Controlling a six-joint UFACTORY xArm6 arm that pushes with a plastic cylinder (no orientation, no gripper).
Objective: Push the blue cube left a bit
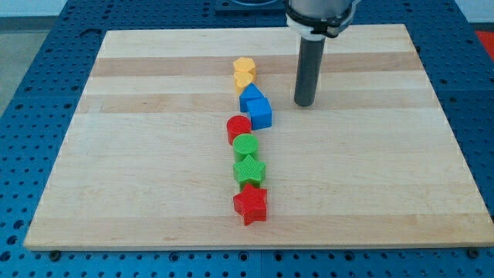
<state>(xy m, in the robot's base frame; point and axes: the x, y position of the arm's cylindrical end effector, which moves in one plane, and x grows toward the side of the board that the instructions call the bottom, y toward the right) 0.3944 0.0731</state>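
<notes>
Camera view: pale wood worktop [154, 193] on blue pegboard [31, 62]. No hand on this arm, just my tip [304, 103], at 3 o'clock from the blue cube [260, 113], near, not touching. Blue cube sits mid-board w/ the red cylinder [238, 127] at its 8 o'clock.
</notes>
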